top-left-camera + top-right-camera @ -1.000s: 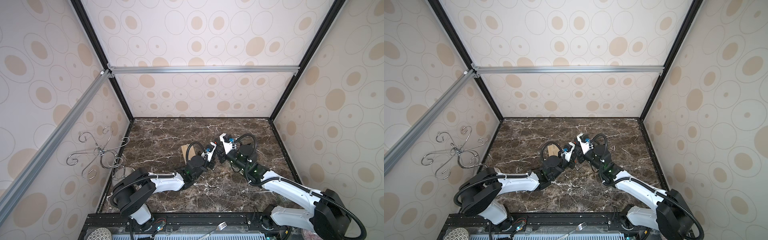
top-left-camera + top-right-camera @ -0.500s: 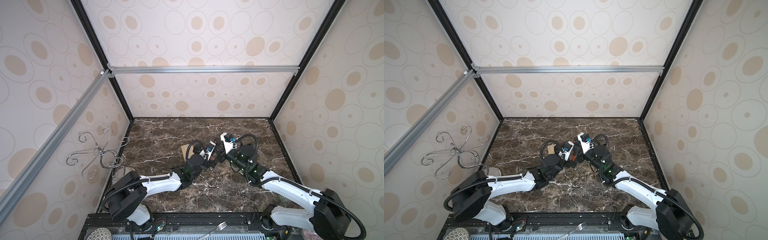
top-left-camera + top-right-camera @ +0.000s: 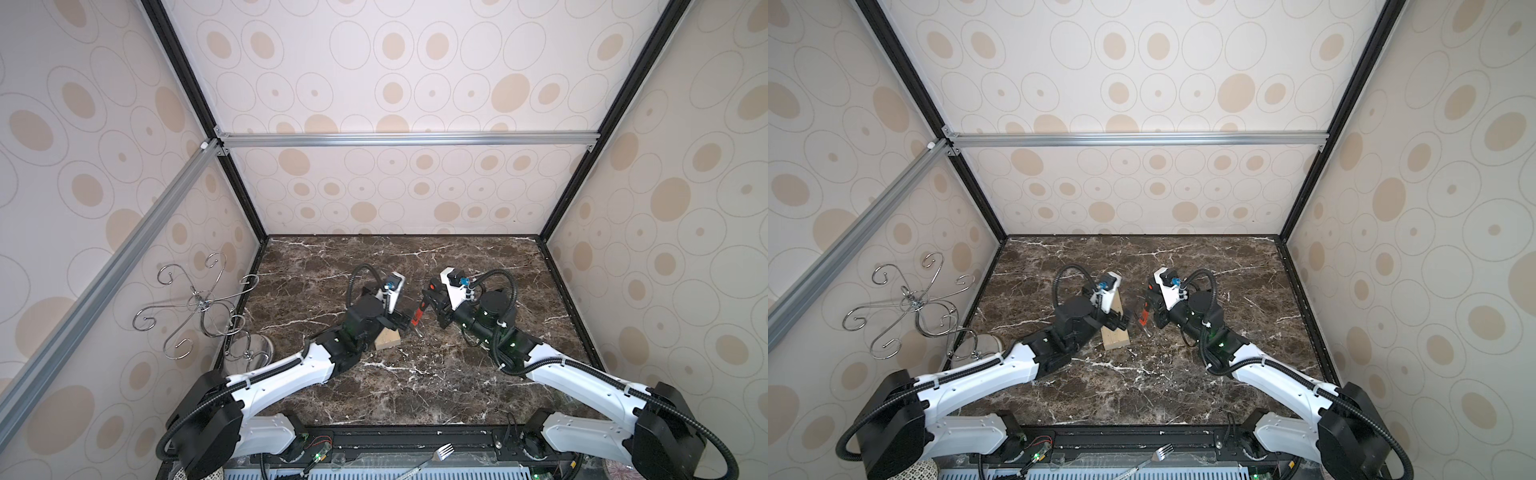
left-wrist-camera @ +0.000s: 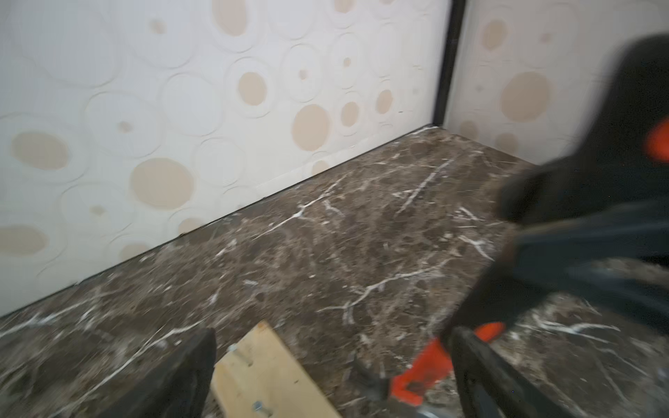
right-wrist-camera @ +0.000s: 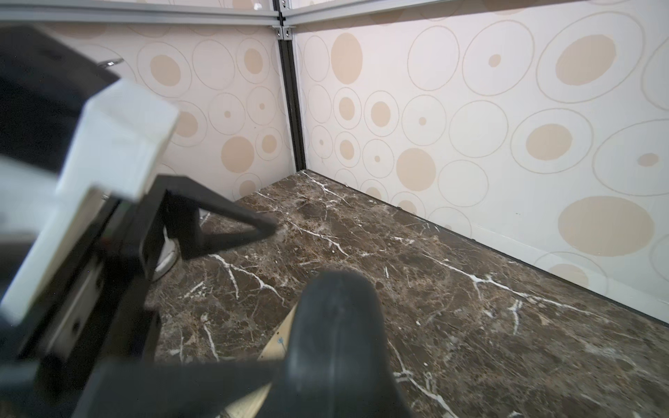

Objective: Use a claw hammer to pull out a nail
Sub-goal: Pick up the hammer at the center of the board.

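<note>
Since a second ago the left gripper (image 3: 401,320) has gone from nearly closed to fully spread, and its wrist has drawn back a little from the right arm, so more of the pale wood block (image 3: 1115,332) shows in a top view. At the far left a chrome hook stand (image 3: 199,303) sits against the wall, well clear of the work. The left gripper's jaws hang wide well above the block and grip nothing; the left wrist view shows one dark finger (image 4: 181,380) on each side of the block, which suggests the arm is placed to pin or steady the wood while the other arm levers. A small metal fastener (image 4: 260,412) stands out of the block's top face near the far end, probably the nail, though it is too blurred to be sure. Just beside the block hangs the claw hammer (image 3: 417,316), head down and close to the marble tabletop (image 3: 415,386); whether the head touches stone or wood cannot be told. The right gripper (image 3: 427,297) is clamped tight on the upper, black part of the handle, a high hold that likely gives a long lever once the claw is hooked. The claw does not yet look engaged with the fastener.
</note>
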`<state>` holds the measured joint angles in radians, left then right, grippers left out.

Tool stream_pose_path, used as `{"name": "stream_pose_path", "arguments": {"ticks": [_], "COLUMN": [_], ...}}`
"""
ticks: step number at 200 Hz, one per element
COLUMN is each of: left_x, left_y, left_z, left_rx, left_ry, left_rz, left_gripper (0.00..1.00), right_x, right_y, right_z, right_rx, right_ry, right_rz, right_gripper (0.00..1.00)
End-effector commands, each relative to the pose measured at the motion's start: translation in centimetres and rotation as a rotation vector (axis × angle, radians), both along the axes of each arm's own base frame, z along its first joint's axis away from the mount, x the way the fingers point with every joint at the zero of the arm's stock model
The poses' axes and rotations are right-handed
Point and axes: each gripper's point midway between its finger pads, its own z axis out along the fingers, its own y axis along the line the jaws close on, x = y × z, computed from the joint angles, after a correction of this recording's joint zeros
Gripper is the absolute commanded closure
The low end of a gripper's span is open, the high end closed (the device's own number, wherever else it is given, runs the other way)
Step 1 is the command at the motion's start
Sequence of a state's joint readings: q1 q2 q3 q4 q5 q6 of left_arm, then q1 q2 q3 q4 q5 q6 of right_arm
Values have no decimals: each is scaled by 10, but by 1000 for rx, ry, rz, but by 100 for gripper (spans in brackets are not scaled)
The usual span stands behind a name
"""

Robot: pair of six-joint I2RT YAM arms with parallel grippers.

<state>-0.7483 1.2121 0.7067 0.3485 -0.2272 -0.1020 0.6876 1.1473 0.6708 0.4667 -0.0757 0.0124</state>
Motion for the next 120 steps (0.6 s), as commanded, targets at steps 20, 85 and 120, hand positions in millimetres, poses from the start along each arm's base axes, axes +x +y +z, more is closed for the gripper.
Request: {"name": "stream_pose_path", "arguments": {"ticks": [20, 85, 120], "left_x": [-11, -1, -5], "left_y": [11, 38, 64], "left_z": [-7, -62, -91], "left_rx": [-124, -55, -80], "left_ry": [54, 270, 384], "left_rz": [-52, 72, 169], "left_gripper": [0, 11, 39], "right_x": [-4, -4, -4], "right_y": [5, 6, 5], "right_z": [25, 30, 29], "right_rx": [6, -20, -65], "right_ry": [-74, -62, -74], "right_rz": [48, 52, 54], "right_gripper": [100, 100, 100]}}
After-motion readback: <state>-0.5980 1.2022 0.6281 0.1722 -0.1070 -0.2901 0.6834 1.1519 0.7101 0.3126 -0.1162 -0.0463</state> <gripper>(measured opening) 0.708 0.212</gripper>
